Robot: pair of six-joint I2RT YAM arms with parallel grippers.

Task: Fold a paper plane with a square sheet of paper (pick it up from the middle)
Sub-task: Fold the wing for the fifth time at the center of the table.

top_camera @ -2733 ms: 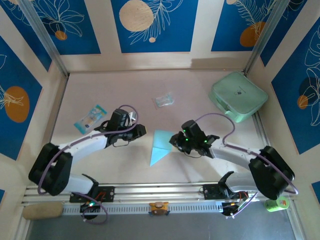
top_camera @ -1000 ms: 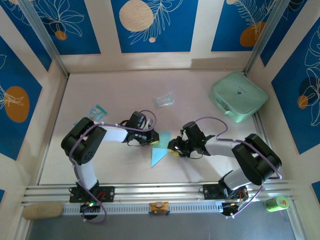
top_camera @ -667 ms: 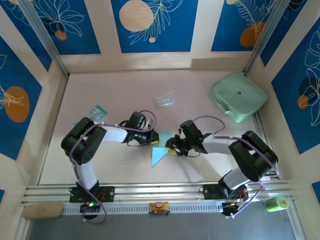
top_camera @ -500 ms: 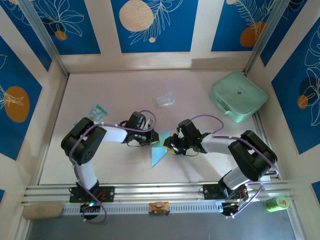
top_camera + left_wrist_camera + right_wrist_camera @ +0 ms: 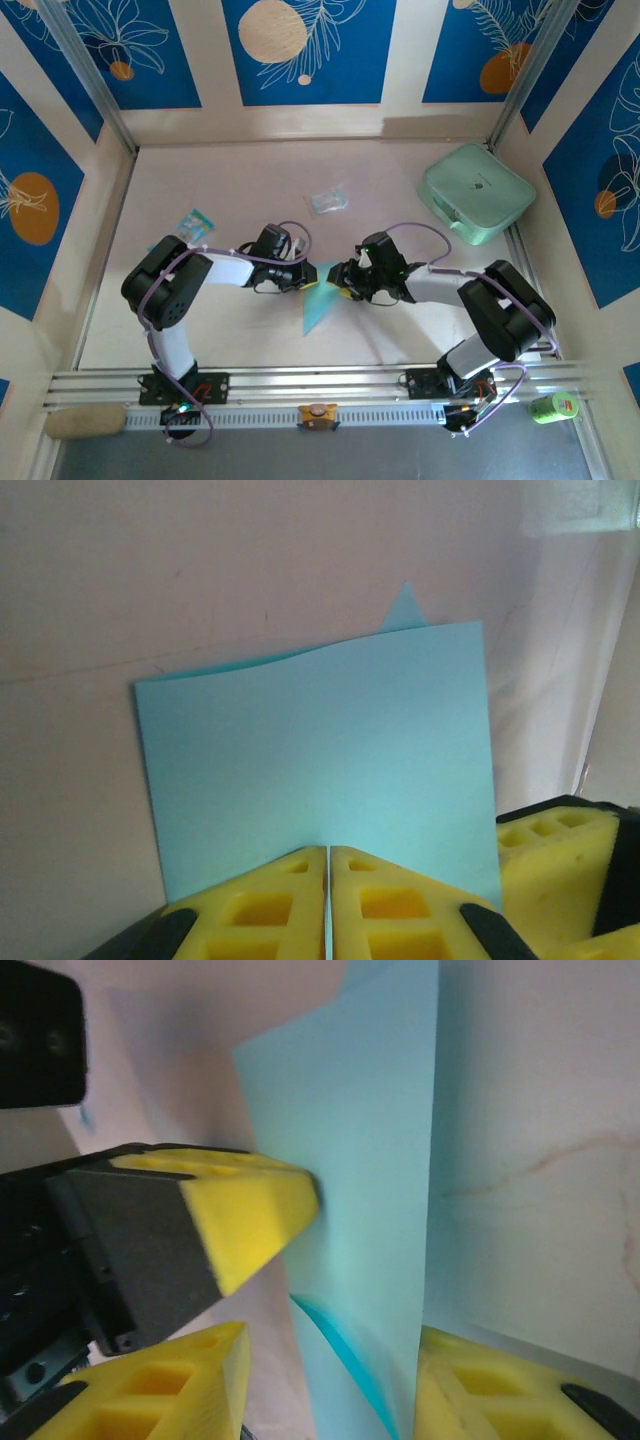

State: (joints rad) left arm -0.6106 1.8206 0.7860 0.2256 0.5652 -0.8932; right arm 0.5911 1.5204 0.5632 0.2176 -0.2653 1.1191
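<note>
1. The thin light-blue square sheet of paper [image 5: 318, 306] sits mid-table between the two arms, near the front edge. From above its outline is a narrow triangle.
2. Left wrist view: the sheet [image 5: 320, 750] stands out ahead of the left jaws, whose yellow foam pads [image 5: 250, 910] are closed on its near edge. A small tip shows behind the far edge, so we take it there is a second layer.
3. Right wrist view: the sheet [image 5: 370, 1190] runs between the right jaws, which stand apart around it and are not pinching it.
4. Progress, our judgement: several folds are made. There is a pointed nose already, and the sheet is folded in half along its centre.
5. Also on the pale table [image 5: 230, 180]: a clear crumpled plastic wrapper [image 5: 328, 200], a small blue-and-white printed packet [image 5: 192, 222] and a mint-green zip case [image 5: 477, 192].
6. Writing: the packet's print and the case's small dark mark are too small to read.
</note>
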